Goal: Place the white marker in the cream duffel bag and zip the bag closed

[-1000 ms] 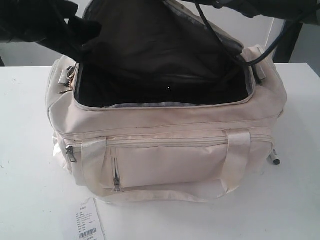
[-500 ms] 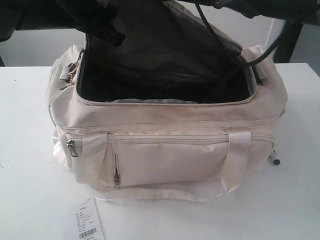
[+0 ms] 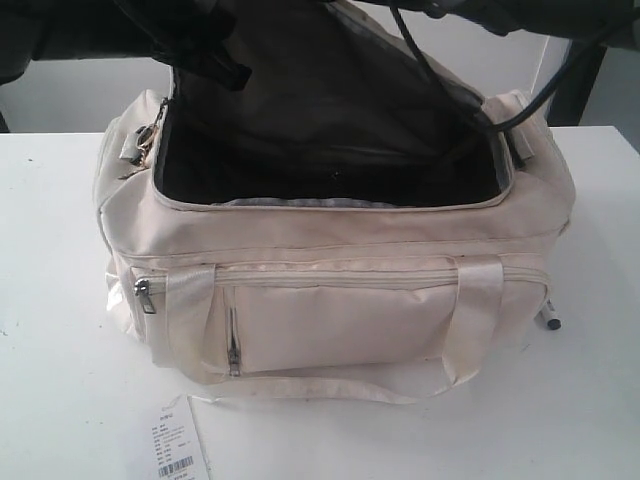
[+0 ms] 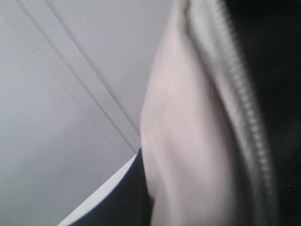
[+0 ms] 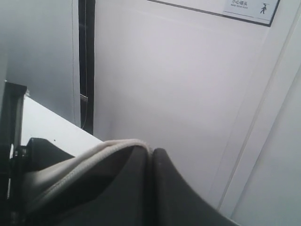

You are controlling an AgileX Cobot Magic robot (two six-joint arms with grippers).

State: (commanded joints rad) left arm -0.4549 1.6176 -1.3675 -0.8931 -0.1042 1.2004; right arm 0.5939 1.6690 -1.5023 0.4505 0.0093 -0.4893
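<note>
Soft cream duffel bag (image 3: 330, 320), dark-lined, gapes open on the smooth white table (image 3: 60, 400); slim white marker (image 3: 548, 318) lies just beside its right end; raised right gripper (image 5: 150, 188) pinches the bag's upheld zip rim; left gripper (image 3: 215, 65) grip unclear.

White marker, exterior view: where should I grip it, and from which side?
Only the white marker's dark-tipped end shows, lying on the table and poking out past the lower right corner of the cream duffel bag. Grip that exposed stretch of barrel, probably from above on the open-table side, jaws across its slim width; the bag covers the rest.
</note>
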